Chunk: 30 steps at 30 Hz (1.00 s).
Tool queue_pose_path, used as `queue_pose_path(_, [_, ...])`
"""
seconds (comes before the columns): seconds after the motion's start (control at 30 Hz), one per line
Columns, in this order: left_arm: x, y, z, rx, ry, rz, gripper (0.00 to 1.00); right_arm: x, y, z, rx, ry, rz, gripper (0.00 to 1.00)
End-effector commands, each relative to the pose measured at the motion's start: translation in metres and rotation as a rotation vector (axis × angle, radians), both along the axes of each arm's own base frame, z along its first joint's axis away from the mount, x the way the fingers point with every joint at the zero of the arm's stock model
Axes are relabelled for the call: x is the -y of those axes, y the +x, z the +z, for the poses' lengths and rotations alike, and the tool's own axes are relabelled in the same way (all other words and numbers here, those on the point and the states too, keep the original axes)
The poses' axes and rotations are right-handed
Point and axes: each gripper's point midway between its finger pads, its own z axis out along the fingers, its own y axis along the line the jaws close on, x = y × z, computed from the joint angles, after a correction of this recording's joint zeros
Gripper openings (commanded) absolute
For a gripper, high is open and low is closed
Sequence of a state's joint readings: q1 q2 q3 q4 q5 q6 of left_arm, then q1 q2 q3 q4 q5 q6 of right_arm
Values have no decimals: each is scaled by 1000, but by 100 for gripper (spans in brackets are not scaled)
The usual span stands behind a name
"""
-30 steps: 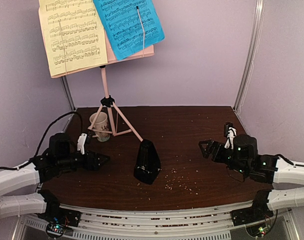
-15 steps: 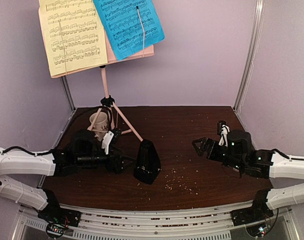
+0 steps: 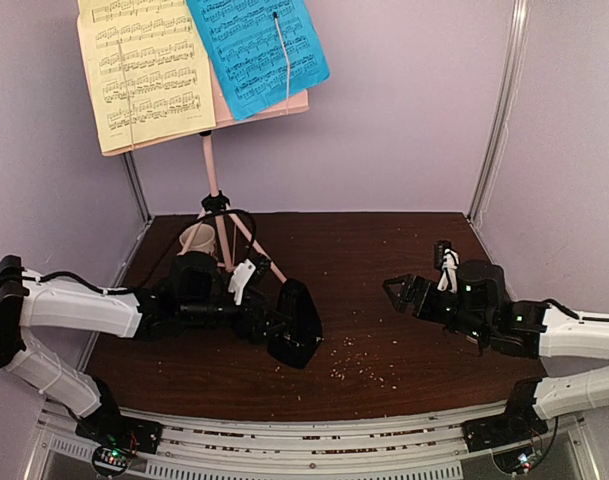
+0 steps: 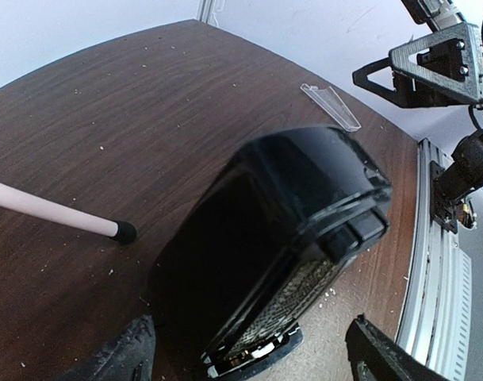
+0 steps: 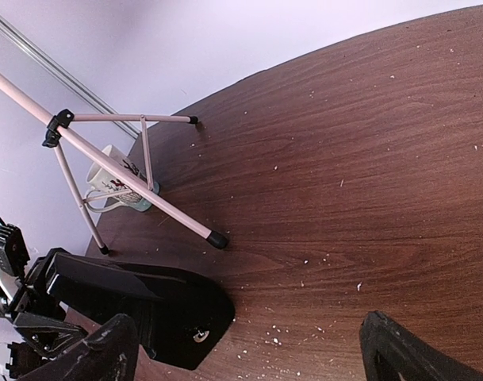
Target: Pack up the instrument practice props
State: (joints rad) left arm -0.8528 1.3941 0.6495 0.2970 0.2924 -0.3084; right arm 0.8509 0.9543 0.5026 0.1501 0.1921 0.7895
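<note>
The pink music stand (image 3: 212, 170) stands at the back left on tripod legs (image 5: 130, 181), holding a yellow page (image 3: 144, 70) and a blue page (image 3: 256, 50). The black metronome (image 3: 296, 322) sits in front of the stand. My left gripper (image 3: 268, 326) is open right at it. In the left wrist view the metronome (image 4: 281, 238) fills the space between the spread fingers (image 4: 122, 357), with gaps on both sides. A small clear plastic piece (image 4: 330, 105) lies on the table beyond it. My right gripper (image 3: 399, 292) hovers open and empty to the right.
A beige mug (image 3: 197, 238) sits between the stand's legs, behind my left arm. One leg tip (image 4: 124, 232) rests just beside the metronome. Crumbs are scattered on the brown table (image 3: 384, 250). Purple walls close in the back and sides.
My left arm has swept right from the table's left side until its open jaws reach the metronome. My right gripper has shifted slightly left.
</note>
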Motion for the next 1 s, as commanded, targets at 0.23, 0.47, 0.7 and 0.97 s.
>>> queue_pose_path(0.23, [21, 2, 31, 90, -79, -75, 74, 1, 0, 0, 15, -17, 13, 100])
queue_pose_path(0.47, [21, 4, 30, 94, -70, -77, 63, 1, -1, -3, 11, -19, 13, 100])
queue_pose_path(0.7, [22, 5, 30, 98, -65, -74, 53, 1, -2, 0, 17, -14, 14, 100])
queue_pose_path(0.97, [21, 6, 28, 92, -60, -70, 45, 3, -2, -1, 16, -16, 11, 100])
